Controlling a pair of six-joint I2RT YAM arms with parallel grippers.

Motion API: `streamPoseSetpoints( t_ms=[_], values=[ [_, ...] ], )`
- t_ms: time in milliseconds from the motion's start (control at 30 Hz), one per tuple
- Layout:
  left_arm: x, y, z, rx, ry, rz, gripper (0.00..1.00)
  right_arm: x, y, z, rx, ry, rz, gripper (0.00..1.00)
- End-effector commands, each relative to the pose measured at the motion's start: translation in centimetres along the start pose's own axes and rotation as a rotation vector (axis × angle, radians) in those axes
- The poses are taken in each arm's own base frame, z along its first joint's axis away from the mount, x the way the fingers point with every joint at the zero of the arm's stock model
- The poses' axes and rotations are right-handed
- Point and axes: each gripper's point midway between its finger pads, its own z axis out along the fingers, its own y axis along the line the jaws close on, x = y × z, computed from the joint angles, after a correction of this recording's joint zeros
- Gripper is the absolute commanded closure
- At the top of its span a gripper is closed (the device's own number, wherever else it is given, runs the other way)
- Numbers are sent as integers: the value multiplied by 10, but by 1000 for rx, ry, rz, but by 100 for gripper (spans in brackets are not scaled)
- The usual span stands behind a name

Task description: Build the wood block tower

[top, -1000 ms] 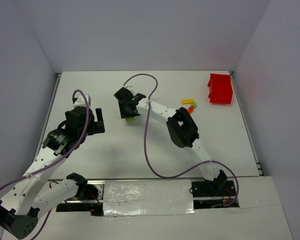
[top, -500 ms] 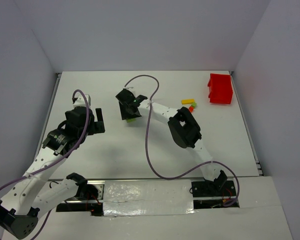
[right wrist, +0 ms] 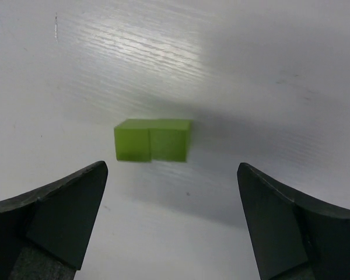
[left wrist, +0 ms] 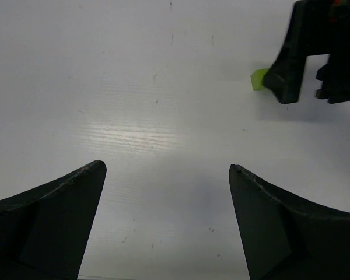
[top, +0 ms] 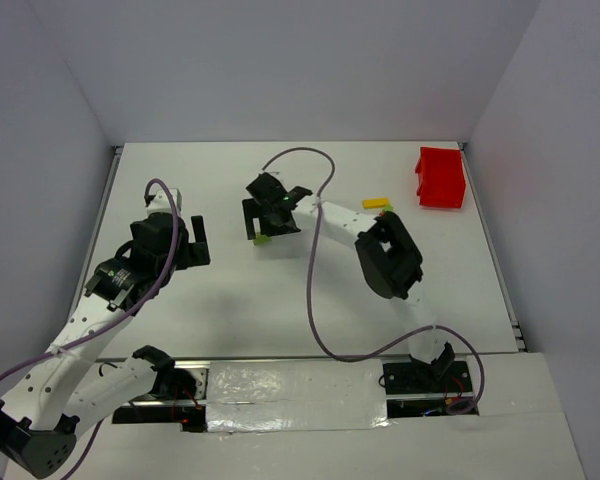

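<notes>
Two small lime-green blocks lie flat on the white table, just ahead of my right gripper [right wrist: 172, 169], whose jaws stand wide apart and touch nothing. From above, the same green blocks peek out beneath the right gripper [top: 271, 214] at mid-table. In the left wrist view a corner of the green blocks [left wrist: 258, 79] shows beside the right gripper's fingers [left wrist: 289, 70]. My left gripper [left wrist: 168, 169] is open over bare table, well left of the blocks. A yellow bar [top: 377, 203] of the block pile shows behind the right arm, which hides the rest.
A red plastic bin [top: 440, 178] stands at the far right corner of the table. The right arm's purple cable [top: 310, 290] loops over the middle. White walls close the table on three sides.
The right gripper has opened and let go of the green blocks, which now rest on the table. Its wrist shifted slightly right. The left arm has not moved.
</notes>
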Motion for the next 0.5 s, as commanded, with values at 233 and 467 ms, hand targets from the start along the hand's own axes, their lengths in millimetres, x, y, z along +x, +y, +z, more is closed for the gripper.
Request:
streamPoseSetpoints(
  t_ms=[233,467],
  values=[
    [-10,1,-3,12,-52,-16,1,-76,-237,-146,176,-352,367,0],
    [-7,0,0,14,-35,-10,0,-61,-347,-130,375,-249,465,34]
  ],
)
